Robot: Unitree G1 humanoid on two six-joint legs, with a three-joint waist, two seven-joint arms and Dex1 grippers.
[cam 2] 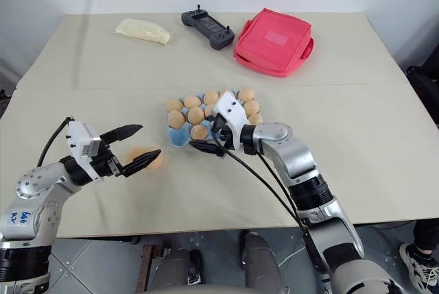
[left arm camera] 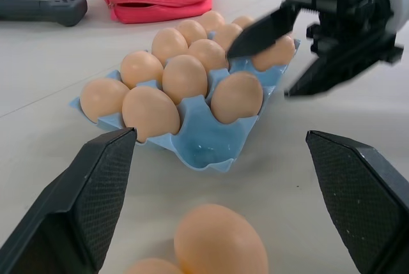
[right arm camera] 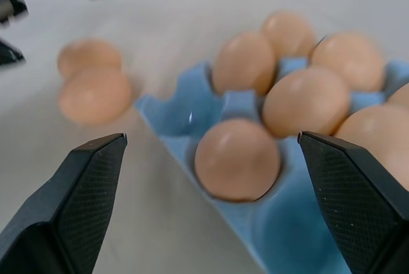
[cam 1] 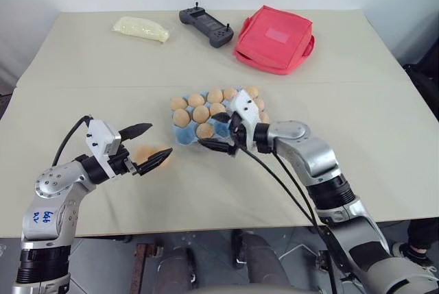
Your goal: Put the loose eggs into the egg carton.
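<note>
Beige table (cam 1: 82,68) against a white wall; egg carton (cam 1: 186,136) runs near-left to far-right; two loose eggs (cam 1: 149,153) left; left gripper (cam 1: 145,147) and right gripper (cam 1: 218,131) both released

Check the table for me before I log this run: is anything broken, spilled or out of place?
Nothing broken or spilled. Two loose eggs lie on the table beside the egg carton, between the open left pincer fingers. Some of the carton's near cups are empty; the open right pincer hangs over them.
</note>
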